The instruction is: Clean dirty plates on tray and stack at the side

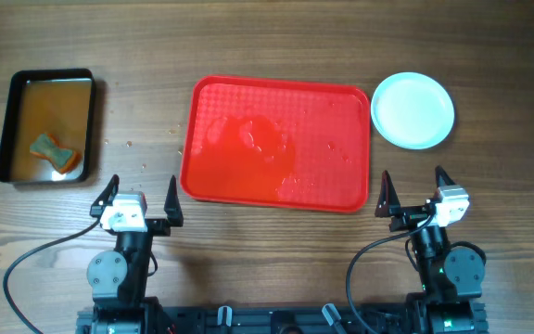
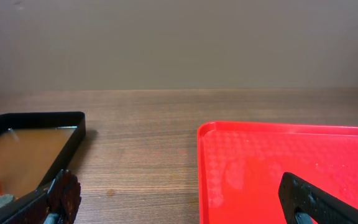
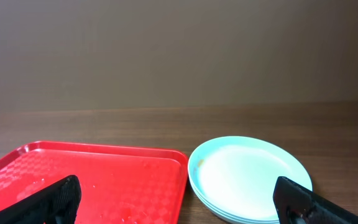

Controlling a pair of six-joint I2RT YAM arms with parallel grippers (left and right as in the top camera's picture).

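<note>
A robotics lab bench, staged for dishwashing: left arm (image 1: 119, 269) and right arm (image 1: 448, 264) mounted on a rail (image 1: 286, 321) at 6 o'clock, trailing cables (image 1: 26, 264), wood-grain tabletop (image 1: 276, 37), blank beige wall (image 2: 179, 43), black basin (image 1: 54, 73) of brown water at 9 o'clock.

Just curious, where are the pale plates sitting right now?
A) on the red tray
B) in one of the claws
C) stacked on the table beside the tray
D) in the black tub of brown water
C: the plates sit stacked on the table just off the red tray, which holds no plate.
</note>
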